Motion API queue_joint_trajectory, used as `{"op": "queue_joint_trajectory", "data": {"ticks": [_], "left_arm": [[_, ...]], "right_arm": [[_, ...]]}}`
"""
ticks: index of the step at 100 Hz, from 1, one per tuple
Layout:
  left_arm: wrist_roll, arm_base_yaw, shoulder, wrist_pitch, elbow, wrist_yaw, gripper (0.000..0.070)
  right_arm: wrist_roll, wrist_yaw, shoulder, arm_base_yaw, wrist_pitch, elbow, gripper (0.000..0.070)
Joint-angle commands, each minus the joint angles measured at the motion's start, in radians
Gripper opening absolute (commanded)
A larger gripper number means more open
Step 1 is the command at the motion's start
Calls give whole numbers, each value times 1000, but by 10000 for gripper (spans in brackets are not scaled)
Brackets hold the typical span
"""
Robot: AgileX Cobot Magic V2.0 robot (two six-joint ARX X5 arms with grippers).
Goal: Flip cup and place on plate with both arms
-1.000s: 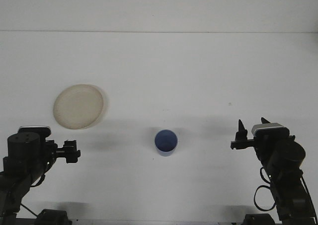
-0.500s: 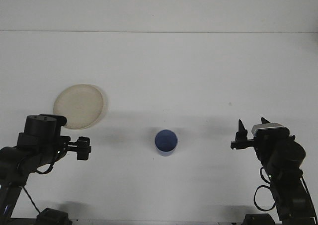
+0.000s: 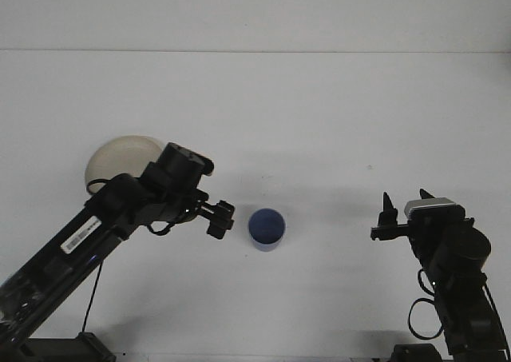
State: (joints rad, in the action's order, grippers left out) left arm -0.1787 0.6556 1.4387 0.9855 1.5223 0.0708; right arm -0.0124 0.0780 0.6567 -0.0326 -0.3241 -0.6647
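A small blue cup (image 3: 267,228) stands on the white table near the middle front. A pale cream plate (image 3: 116,156) lies at the left, partly hidden behind my left arm. My left gripper (image 3: 220,218) is stretched out just left of the cup, a short gap away, its fingers open. My right gripper (image 3: 406,201) sits at the far right, well clear of the cup, with its two black fingers pointing up and open. Nothing is held by either gripper.
The white table (image 3: 319,122) runs back to a white wall. My left arm (image 3: 104,218) lies diagonally across the front left, over part of the plate.
My left arm has swung up and to the right, from the front left corner to just beside the cup, now covering part of the plate. The right arm has stayed still.
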Motion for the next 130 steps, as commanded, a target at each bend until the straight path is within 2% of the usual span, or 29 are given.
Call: {"op": "queue_joint_trajectory", "data": {"ticks": [1, 30, 80, 85, 96, 105, 111, 130], "left_arm": [[-7, 32, 63, -3, 48, 0, 531], [10, 108, 254, -47, 121, 0, 532], [20, 115, 448, -51, 121, 0, 525], [21, 116, 459, -56, 121, 0, 476], [25, 117, 462, -71, 121, 0, 306], [32, 119, 462, -75, 121, 1, 143], [37, 119, 462, -72, 121, 1, 8], [38, 122, 462, -68, 122, 1, 9]], "right_arm": [[-10, 0, 3, -3, 10, -3, 491], [-10, 0, 3, -3, 10, -3, 491], [-10, 0, 3, -3, 10, -3, 491], [-10, 0, 3, -3, 10, -3, 491], [-10, 0, 3, -3, 10, -3, 491], [-10, 0, 3, -3, 10, -3, 491], [-10, 0, 3, -3, 10, -3, 491], [-10, 0, 3, -3, 10, -3, 491]]}}
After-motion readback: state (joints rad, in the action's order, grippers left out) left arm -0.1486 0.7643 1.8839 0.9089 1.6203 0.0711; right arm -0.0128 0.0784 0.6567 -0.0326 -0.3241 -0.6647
